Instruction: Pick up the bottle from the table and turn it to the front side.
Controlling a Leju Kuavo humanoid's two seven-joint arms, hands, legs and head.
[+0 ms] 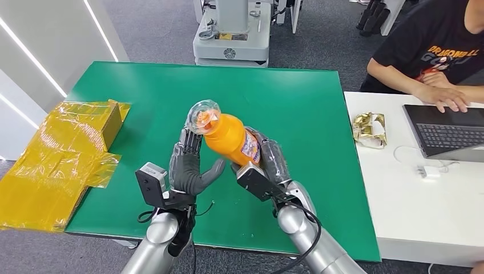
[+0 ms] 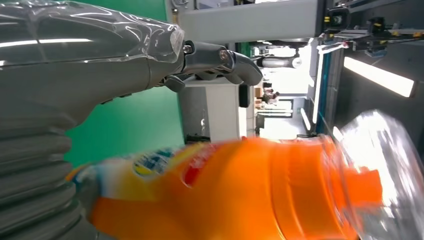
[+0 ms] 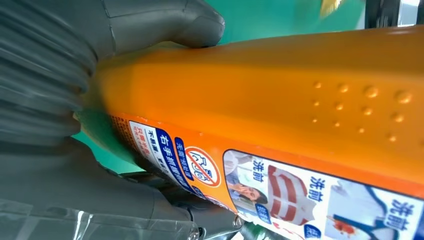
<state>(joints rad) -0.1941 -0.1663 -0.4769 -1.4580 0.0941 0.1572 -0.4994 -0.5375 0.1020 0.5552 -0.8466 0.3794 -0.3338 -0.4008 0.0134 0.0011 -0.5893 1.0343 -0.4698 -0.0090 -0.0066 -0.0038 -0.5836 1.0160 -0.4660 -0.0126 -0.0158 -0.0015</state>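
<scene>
**Bottle off the tabletop, mid-turn**

Bottle (image 1: 227, 138) is up in the air over the green tabletop (image 1: 297, 103), tilted, capped end pointing away from me and to my left. My right hand (image 1: 263, 165) is wrapped around the lower body, thumb on one side and fingers on the other, clamped on the label zone. My left hand (image 1: 191, 165) sits beside the neck end with fingers apart, palm toward the bottle; can't tell if it actually touches.

Handling, my read: rigid orange plastic, smooth and glossy, so likely slippery under the film on my hands. Looks full, so weight sits low, near my right grip. Clear cap over the spout is hard; bad place to hold. Best purchase is the flat shoulder and the label band, not the neck. Label with printed text faces my right wrist, so more rotation is probably needed.
</scene>
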